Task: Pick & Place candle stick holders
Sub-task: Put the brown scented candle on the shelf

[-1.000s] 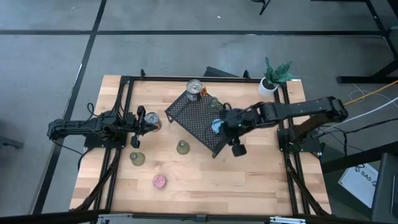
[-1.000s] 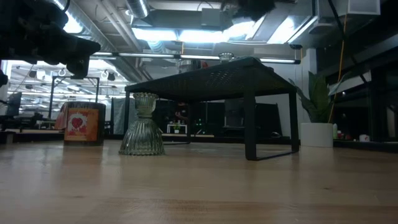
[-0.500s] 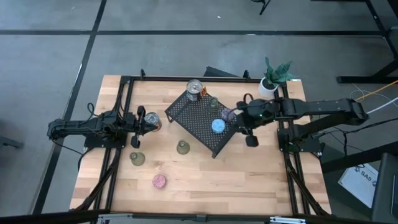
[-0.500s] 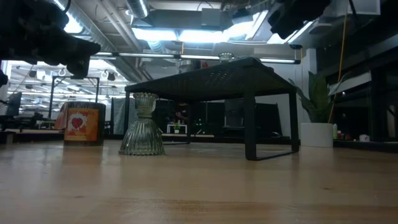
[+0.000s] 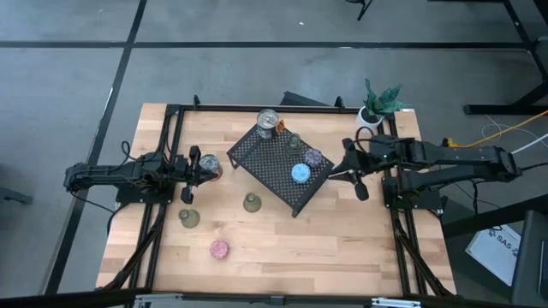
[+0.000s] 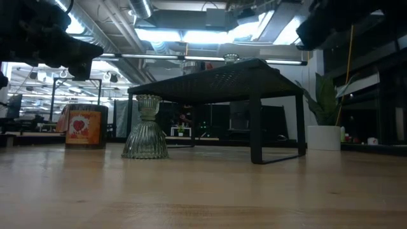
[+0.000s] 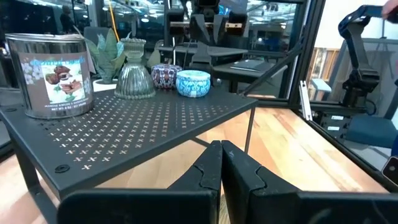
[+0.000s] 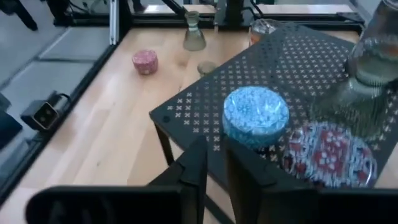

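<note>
A black perforated rack (image 5: 276,167) stands mid-table. On its top sit a blue holder (image 5: 300,173), a purple holder (image 5: 314,157), an olive-green holder (image 5: 294,141) and a tin can (image 5: 268,120). Two more olive-green holders (image 5: 252,203) (image 5: 188,218) and a pink holder (image 5: 219,249) stand on the wood. My right gripper (image 5: 342,169) hovers just right of the rack, empty, its fingers (image 8: 198,165) a narrow gap apart, with the blue holder (image 8: 255,115) ahead of it. My left gripper (image 5: 201,171) waits shut, left of the rack.
A second can with a red label (image 5: 211,164) stands by my left gripper and shows in the low view (image 6: 82,127). A white pot with a green plant (image 5: 372,115) stands at the far right corner. Black frame rails run along the table's left and right sides.
My right gripper has drawn back from the blue holder toward the table's right edge. The blue holder stays on the rack's top, and the purple holder beside it has come into view.
</note>
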Controlling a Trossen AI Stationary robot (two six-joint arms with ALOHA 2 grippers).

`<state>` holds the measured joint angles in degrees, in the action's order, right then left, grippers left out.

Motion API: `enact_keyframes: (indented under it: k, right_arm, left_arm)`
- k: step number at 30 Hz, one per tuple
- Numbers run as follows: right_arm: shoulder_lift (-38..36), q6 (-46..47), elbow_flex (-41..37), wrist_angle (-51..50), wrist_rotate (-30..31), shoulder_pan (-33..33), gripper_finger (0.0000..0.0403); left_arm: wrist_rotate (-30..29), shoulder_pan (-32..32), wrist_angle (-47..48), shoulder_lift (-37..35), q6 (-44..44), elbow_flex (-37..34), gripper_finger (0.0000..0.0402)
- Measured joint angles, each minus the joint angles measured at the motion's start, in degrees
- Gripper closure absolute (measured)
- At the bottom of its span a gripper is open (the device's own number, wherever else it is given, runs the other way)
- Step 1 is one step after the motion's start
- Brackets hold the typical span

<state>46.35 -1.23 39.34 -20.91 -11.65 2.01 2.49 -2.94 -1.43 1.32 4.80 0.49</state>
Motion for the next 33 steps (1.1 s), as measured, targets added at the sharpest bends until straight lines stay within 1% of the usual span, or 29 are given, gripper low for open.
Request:
enact_keyframes:
  k: [8,11,16,21,26,33]
  right_arm:
    - [-7.35,1.63,-6.19,0.0,-0.6,0.51,0.0383]
    - [-9.65,3.56,-8.26,0.82,-0.6,0.74,0.0386]
    - [-12.97,3.8,-10.93,1.18,-0.62,2.12,0.0387]
    - [-16.32,3.8,-14.18,4.65,-0.6,2.55,0.0387]
    - [-18.08,3.8,-16.21,7.78,-0.58,1.82,0.0387]
    - [-22.47,4.0,-21.08,17.33,-0.58,0.46,0.0387]
  left_arm:
    - [0.01,0.0,0.02,0.0,0.0,0.0,0.04]
    - [0.01,0.0,0.0,0.0,0.0,0.0,0.04]
    - [0.01,-0.01,0.0,0.0,0.01,0.0,0.04]
    - [0.0,0.0,0.0,0.0,0.01,0.0,0.04]
    - [0.01,0.0,0.0,0.0,0.02,0.0,0.04]
    - [0.02,0.0,-0.02,0.0,0.0,0.0,0.04]
